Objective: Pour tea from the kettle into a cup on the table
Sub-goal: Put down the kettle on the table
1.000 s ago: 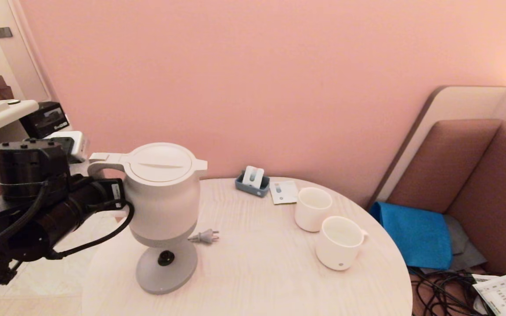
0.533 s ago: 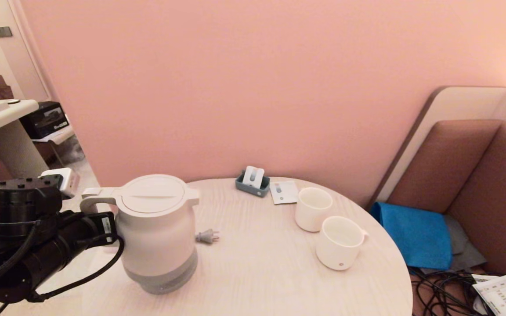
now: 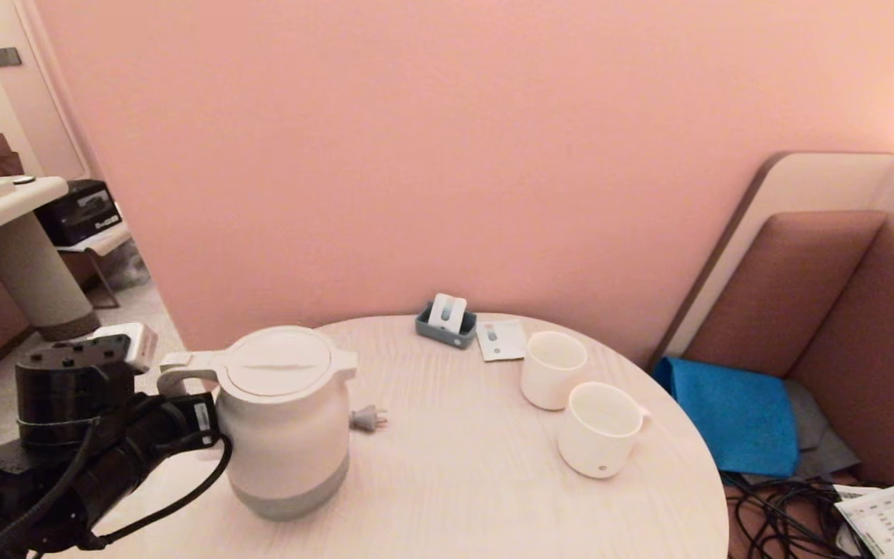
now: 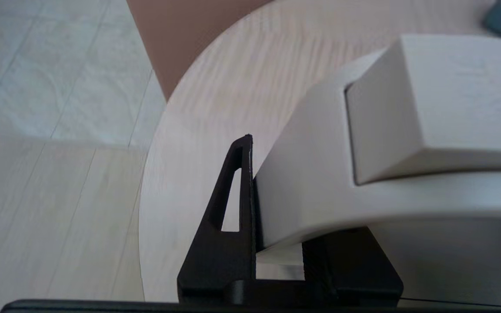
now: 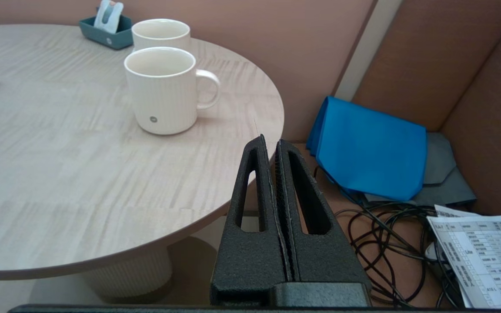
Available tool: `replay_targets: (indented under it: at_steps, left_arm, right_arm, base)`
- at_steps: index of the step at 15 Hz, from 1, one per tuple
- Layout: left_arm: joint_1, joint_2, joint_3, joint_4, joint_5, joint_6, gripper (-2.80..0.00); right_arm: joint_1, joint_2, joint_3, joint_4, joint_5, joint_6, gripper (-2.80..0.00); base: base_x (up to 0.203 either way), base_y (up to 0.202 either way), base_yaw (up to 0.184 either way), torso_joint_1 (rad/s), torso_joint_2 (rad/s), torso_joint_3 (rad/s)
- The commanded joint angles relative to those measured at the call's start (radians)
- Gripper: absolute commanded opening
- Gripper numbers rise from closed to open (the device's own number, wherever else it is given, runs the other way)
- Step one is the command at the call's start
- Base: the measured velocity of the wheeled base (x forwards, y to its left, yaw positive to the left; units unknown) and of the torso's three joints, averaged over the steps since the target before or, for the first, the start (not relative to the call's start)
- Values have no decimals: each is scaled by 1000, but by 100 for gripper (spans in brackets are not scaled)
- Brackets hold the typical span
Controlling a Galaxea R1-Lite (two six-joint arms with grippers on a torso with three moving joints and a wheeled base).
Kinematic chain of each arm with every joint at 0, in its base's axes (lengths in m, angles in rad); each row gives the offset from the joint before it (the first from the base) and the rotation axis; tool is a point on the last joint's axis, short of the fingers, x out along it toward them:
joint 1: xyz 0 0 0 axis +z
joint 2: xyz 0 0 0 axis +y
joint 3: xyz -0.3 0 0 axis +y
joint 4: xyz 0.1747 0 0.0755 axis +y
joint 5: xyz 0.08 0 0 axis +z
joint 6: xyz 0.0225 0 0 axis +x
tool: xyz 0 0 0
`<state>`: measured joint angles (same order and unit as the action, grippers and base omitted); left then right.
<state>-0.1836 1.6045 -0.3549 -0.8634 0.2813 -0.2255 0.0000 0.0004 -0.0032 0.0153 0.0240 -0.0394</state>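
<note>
A: Gripping the kettle [image 3: 285,423] handle at lower left, is the left gripper [image 4: 276,208] fully visible?
B: No, one finger is hidden behind it.
A: Elsewhere?
B: The cup [image 3: 601,428] sits right on the pale table [image 3: 455,481]; pink wall behind. The right gripper [image 5: 273,150], pressed together, hangs off-table.

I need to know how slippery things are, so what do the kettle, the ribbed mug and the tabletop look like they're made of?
Kettle: probably matte cream plastic, no glare, grey band at the bottom. Ribbed mug: likely glazed ceramic, soft sheen, fine vertical ribs. Table: pale wood-grain surface, possibly laminate; streaky grain, smooth.
</note>
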Motion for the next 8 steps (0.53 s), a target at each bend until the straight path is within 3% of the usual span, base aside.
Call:
replay_targets:
  at_steps: [1, 8]
  left_arm:
    - [1, 26, 10, -11, 3, -3, -280]
    - [3, 82, 27, -64, 3, -1, -280]
  right_arm:
    - [0, 0, 0, 0, 1, -1, -280]
    - [0, 0, 0, 0, 1, -1, -280]
  base:
    - [0, 0, 0, 0, 0, 0]
    - [0, 0, 0, 0, 0, 0]
